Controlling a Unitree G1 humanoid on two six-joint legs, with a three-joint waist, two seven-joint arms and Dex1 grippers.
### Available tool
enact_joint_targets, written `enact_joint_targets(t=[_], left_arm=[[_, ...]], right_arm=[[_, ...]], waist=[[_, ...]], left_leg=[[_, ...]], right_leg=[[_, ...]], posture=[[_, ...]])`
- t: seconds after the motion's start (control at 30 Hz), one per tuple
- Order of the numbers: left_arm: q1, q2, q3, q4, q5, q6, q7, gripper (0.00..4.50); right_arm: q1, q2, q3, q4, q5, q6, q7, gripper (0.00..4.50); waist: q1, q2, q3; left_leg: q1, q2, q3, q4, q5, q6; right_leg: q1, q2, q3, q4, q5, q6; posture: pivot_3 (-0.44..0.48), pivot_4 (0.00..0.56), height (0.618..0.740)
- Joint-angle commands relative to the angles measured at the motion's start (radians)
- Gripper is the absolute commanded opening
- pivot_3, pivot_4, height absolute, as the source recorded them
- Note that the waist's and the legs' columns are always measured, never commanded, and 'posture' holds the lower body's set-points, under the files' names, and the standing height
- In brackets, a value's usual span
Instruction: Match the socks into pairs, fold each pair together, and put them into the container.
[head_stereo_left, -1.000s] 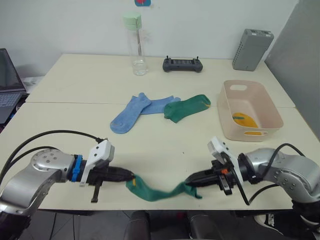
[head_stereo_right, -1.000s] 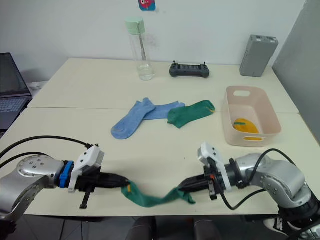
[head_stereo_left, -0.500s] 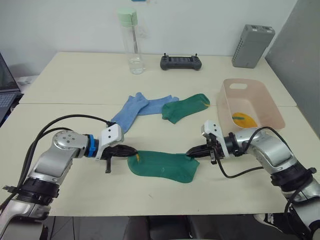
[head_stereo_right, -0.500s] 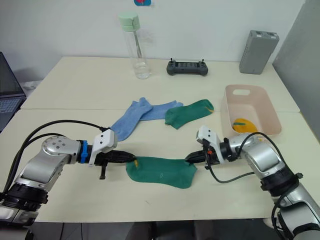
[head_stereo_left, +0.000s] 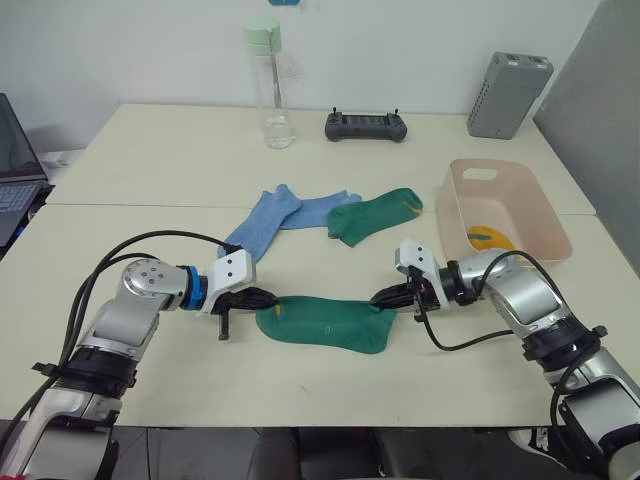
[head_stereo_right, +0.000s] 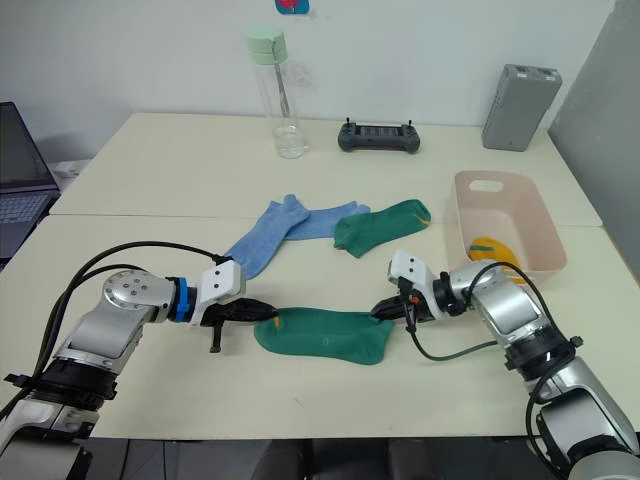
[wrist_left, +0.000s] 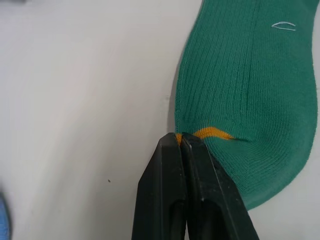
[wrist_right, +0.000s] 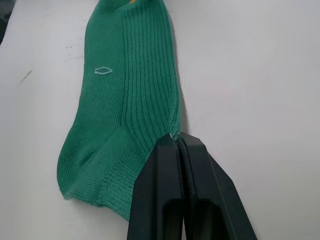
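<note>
I have the green sock (head_stereo_left: 325, 322) flat on the table (head_stereo_left: 300, 390). My left gripper (head_stereo_left: 262, 298) pinches its toe edge, my right gripper (head_stereo_left: 385, 299) its cuff edge. Bare table lies in front.

A clear bottle (head_stereo_left: 268, 85), a black controller (head_stereo_left: 365, 127) and a grey box (head_stereo_left: 508, 96) stand along the table's (head_stereo_left: 180, 150) far edge.

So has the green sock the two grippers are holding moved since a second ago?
Yes. The held green sock hung slack by the table's near edge; now it lies stretched flat farther in, nearer the other green sock, with the left gripper and right gripper pinching its ends.
</note>
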Motion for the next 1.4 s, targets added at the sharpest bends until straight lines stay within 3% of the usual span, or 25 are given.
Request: enact_joint_targets(t=[0.03,0.2,0.23,0.37,0.53,0.57,0.7,0.77,0.87,1.0,1.13,1.4], left_arm=[[-0.017,-0.002,0.005,0.001,0.011,-0.019,-0.002,0.04],[-0.013,-0.003,0.008,0.007,0.018,-0.031,-0.011,0.04],[-0.014,-0.005,0.012,0.011,0.018,-0.042,-0.009,0.22],[-0.025,-0.005,0.048,0.022,0.005,-0.039,0.023,1.19],[0.006,-0.003,0.161,-0.051,-0.076,-0.028,0.073,2.77],[0.014,-0.004,0.178,-0.082,-0.102,-0.011,0.066,2.98],[0.052,-0.004,0.192,-0.181,-0.138,-0.003,0.057,2.98],[0.077,-0.006,0.178,-0.233,-0.144,-0.009,0.049,3.0],[0.104,-0.045,0.141,-0.283,-0.132,-0.029,0.065,2.4],[0.157,-0.099,0.082,-0.284,-0.068,-0.057,0.123,1.18],[0.203,-0.104,0.047,-0.243,-0.003,-0.128,0.154,0.01],[0.216,-0.04,0.094,-0.08,0.027,-0.234,0.157,0.01]], right_arm=[[0.004,-0.002,-0.036,-0.04,0.008,0.001,0.009,0.0],[0.009,0.013,-0.054,-0.039,0.011,0.001,-0.008,0.0],[0.01,0.018,-0.062,-0.039,0.011,-0.003,-0.016,0.0],[0.015,0.017,-0.108,-0.055,0.005,-0.024,-0.048,0.99],[0.028,-0.01,-0.224,-0.185,0.045,-0.003,-0.111,2.71],[0.042,-0.014,-0.232,-0.23,0.062,0.014,-0.108,2.71],[0.098,-0.002,-0.215,-0.351,0.07,0.024,-0.132,2.71],[0.128,0.019,-0.182,-0.386,0.046,-0.012,-0.15,2.33],[0.161,0.098,-0.092,-0.397,-0.019,-0.061,-0.216,1.46],[0.181,0.178,-0.006,-0.294,-0.119,-0.149,-0.283,0.05],[0.209,0.172,0.027,-0.209,-0.192,-0.234,-0.302,0.0],[0.354,0.026,-0.084,-0.203,-0.166,-0.326,-0.247,0.0]], waist=[[0.0,0.0,0.0],[0.0,0.0,0.0],[0.0,0.0,0.0],[0.0,0.0,0.0],[0.0,0.0,0.0],[0.0,0.0,0.0],[0.0,0.0,0.0],[0.0,0.0,0.0],[-0.002,0.0,0.0],[-0.002,0.0,0.0],[0.003,0.0,0.0],[0.011,0.0,-0.001]], left_leg=[[0.0,0.0,0.0,0.0,0.0,0.0],[0.0,0.0,0.0,0.0,0.0,0.0],[0.0,0.0,-0.001,0.0,0.0,0.0],[0.0,0.0,-0.001,0.0,0.0,0.0],[0.0,0.0,-0.001,0.0,0.0,0.0],[0.0,0.0,-0.001,0.0,0.0,0.0],[0.001,0.0,-0.003,-0.001,0.0,0.0],[0.001,0.0,-0.003,-0.001,0.0,0.0],[0.001,0.0,-0.003,0.0,0.0,0.0],[0.002,0.0,-0.003,0.002,0.0,0.0],[0.002,0.0,-0.002,0.003,0.0,0.0],[0.002,0.0,-0.002,0.002,0.0,0.0]], right_leg=[[0.0,0.0,0.0,0.0,0.0,0.001],[0.0,0.0,0.0,0.0,0.0,0.0],[0.001,0.0,0.0,0.0,0.0,0.0],[0.001,0.0,-0.001,0.0,0.0,0.0],[0.001,0.0,-0.001,0.0,0.0,0.0],[0.001,0.0,-0.001,0.0,0.0,0.0],[0.002,0.0,-0.002,0.0,0.0,-0.001],[0.002,0.0,-0.002,0.0,0.0,-0.001],[0.002,0.0,-0.002,0.0,-0.002,0.002],[0.003,0.0,-0.001,0.001,-0.001,0.004],[0.003,0.0,0.0,0.0,0.0,0.006],[0.004,0.0,0.0,-0.001,-0.002,0.003]], posture=[[0.0,0.15,0.74],[0.0,0.15,0.74],[0.0,0.15,0.74],[0.0,0.15,0.74],[0.0,0.15,0.74],[0.0,0.15,0.74],[0.0,0.15,0.74],[0.0,0.15,0.74],[0.0,0.15,0.74],[0.0,0.15,0.74],[0.0,0.15,0.74],[0.0,0.15,0.74]])
